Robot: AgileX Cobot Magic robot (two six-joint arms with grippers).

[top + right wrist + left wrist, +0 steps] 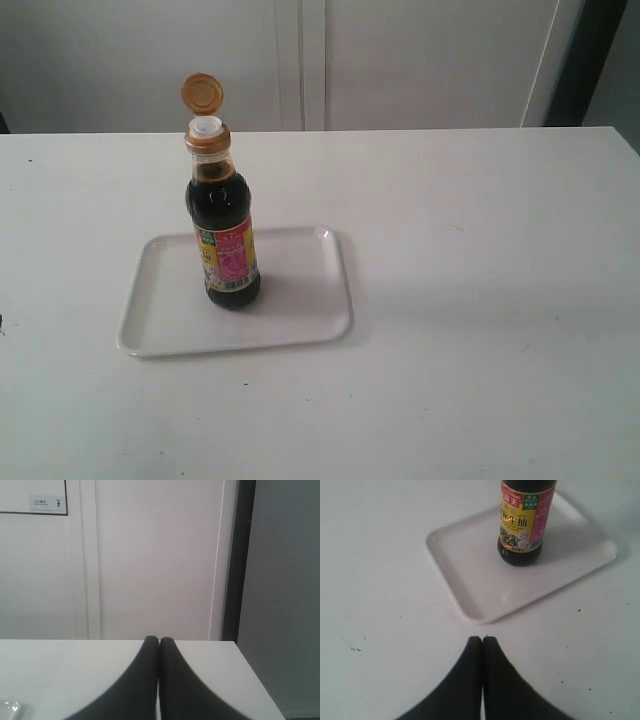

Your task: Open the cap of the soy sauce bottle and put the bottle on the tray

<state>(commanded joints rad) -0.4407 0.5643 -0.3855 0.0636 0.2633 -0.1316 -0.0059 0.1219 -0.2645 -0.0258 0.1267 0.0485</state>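
Observation:
The soy sauce bottle stands upright on the white tray, dark liquid inside, pink and yellow label facing front. Its gold-orange cap is flipped open on its hinge, and the white spout shows above the collar. In the left wrist view the bottle stands on the tray, a short way beyond my left gripper, which is shut with nothing in it. My right gripper is also shut and empty, facing the table's far edge and a wall. Neither arm appears in the exterior view.
The white table spreads around the tray. A white panelled wall stands behind it, with a dark vertical strip at the far right. The table's right edge shows in the right wrist view.

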